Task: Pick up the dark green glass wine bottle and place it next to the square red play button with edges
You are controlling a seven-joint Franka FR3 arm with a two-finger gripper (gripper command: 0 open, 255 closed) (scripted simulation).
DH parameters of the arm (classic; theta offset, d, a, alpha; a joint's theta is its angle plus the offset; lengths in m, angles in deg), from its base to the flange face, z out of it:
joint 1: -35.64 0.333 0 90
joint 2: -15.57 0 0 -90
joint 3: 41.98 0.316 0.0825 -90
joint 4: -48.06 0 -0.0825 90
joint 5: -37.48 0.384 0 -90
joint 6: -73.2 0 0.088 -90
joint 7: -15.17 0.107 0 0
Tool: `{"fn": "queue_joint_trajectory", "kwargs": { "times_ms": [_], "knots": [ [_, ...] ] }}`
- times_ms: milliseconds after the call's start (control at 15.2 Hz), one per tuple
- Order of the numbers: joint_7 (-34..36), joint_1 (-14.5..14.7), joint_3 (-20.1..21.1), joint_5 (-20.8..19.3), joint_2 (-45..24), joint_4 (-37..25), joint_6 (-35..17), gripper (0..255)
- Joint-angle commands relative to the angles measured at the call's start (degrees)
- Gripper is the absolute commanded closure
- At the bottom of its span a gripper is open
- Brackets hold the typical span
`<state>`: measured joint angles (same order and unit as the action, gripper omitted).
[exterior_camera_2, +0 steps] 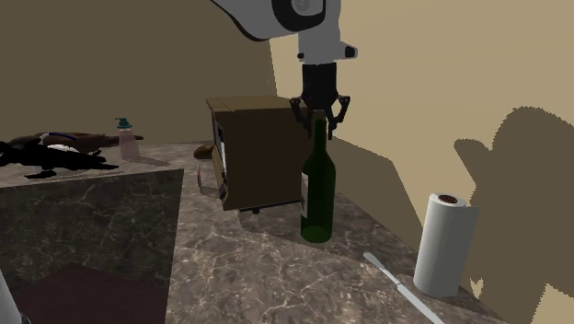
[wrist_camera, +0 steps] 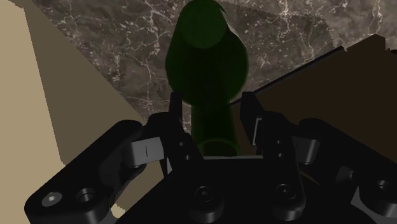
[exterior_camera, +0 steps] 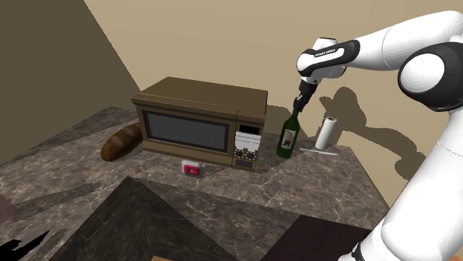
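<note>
Since the hand [exterior_camera_2: 320, 120] is not yet closed around the neck of the green bottle [exterior_camera_2: 317, 198], upright on the desk [exterior_camera_2: 276, 271] beside the microwave [exterior_camera_2: 262, 152], closing off-centre could tip it.

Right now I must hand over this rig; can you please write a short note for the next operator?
The claw is open, its fingers either side of the wine bottle neck, not gripping.
The wine bottle stands upright on the counter beside the microwave.
The red button lies on the counter before the microwave door.
Done: claw lined up. Left: grip, lift, set bottle next to button.
</note>
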<state>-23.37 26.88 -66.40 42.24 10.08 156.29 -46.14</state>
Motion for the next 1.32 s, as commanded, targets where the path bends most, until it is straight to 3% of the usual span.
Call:
{"fn": "queue_joint_trajectory", "kwargs": {
  "times_ms": [0,1254],
  "knots": [
    [0.2,0.0,0.0,-0.2,0.3,-1.2,1.5,255],
    [1.1,-0.1,-0.2,-0.9,1.2,-14.9,15.9,255]
  ]
}}
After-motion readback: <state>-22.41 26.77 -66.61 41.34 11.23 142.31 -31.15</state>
